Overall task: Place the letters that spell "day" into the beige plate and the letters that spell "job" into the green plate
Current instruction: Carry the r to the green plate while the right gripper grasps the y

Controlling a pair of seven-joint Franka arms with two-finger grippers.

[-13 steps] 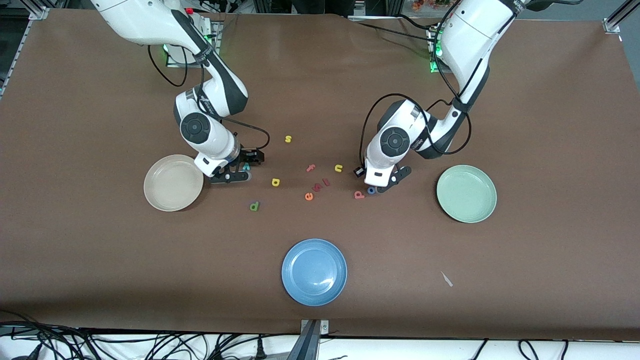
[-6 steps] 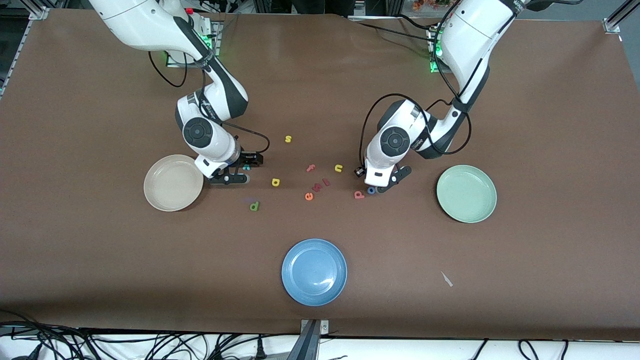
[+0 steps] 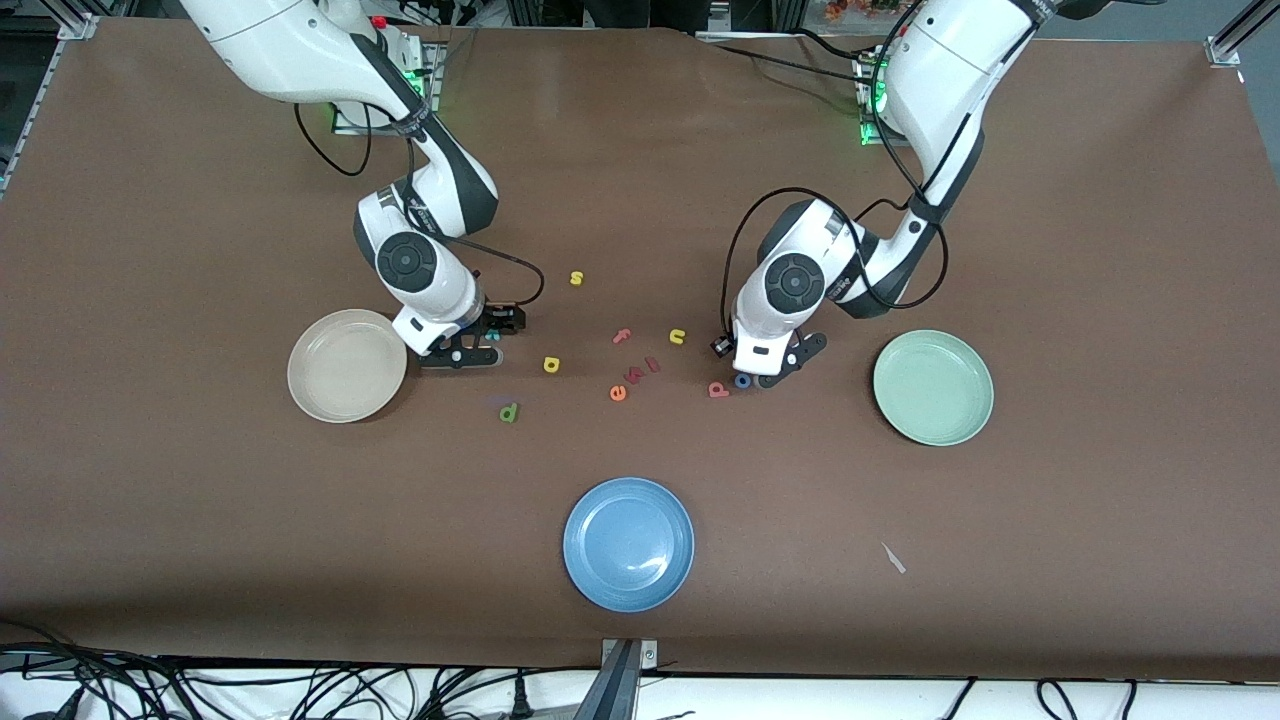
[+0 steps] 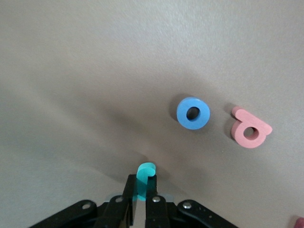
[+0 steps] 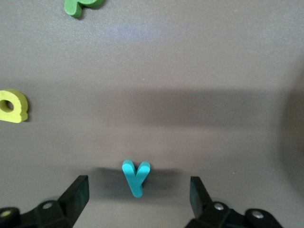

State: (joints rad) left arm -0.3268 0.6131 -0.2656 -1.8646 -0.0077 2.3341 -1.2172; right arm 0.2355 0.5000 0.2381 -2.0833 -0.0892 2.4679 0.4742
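Observation:
My left gripper (image 4: 141, 183) is shut on the teal j (image 4: 145, 171), low at the table surface. The blue o (image 4: 193, 113) and pinkish-red b (image 4: 249, 128) lie just off its tips; in the front view the left gripper (image 3: 765, 375) stands beside the blue o (image 3: 743, 380) and the b (image 3: 718, 389). The green plate (image 3: 933, 387) lies toward the left arm's end. My right gripper (image 5: 139, 190) is open, straddling the teal y (image 5: 136, 176) flat on the table, next to the beige plate (image 3: 347, 365). The yellow a (image 3: 551, 364) and green d (image 3: 509, 411) lie nearby.
A blue plate (image 3: 628, 543) sits nearest the front camera. Loose letters lie mid-table: yellow s (image 3: 576, 278), pink f (image 3: 622, 336), yellow u (image 3: 677, 336), orange e (image 3: 618, 393). A small white scrap (image 3: 893, 558) lies near the front edge.
My left gripper has closed on the teal j. The right arm has shifted slightly over the y, its fingers still wide.

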